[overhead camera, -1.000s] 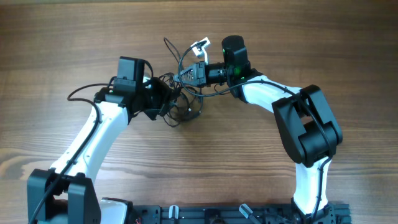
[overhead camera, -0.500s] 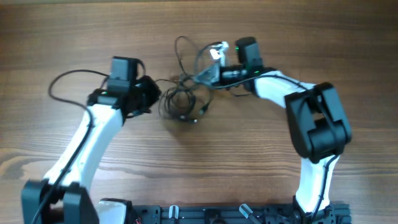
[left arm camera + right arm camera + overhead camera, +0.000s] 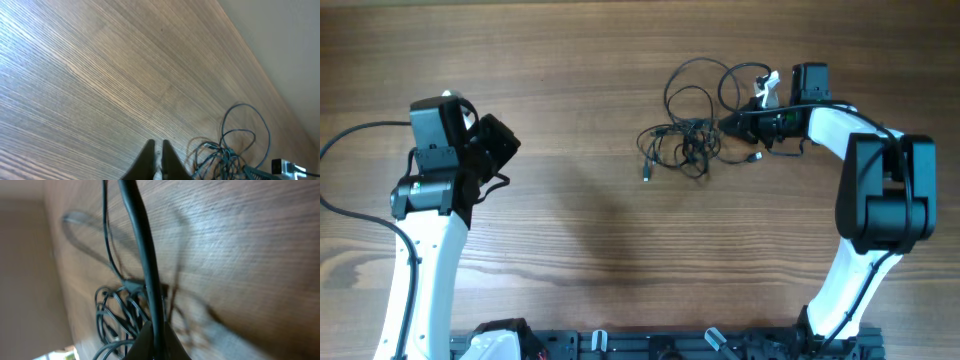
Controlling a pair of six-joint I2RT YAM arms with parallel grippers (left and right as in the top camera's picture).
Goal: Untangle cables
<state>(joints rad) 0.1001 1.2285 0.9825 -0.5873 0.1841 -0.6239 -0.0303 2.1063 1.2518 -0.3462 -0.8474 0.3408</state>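
Right claw (image 3: 156, 332): clamped closed on one strand of the cables (image 3: 688, 142), at the tangle's right edge. Left claw (image 3: 157, 149): tips drawn together, nothing held, well apart from the tangle. Cables: loose bunch lying on the tabletop (image 3: 600, 250), right of centre, loops toward far edge.

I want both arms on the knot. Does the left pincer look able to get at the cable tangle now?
Probably yes: only bare table lies between the shut left pincer and the cable tangle, though it sits far off.
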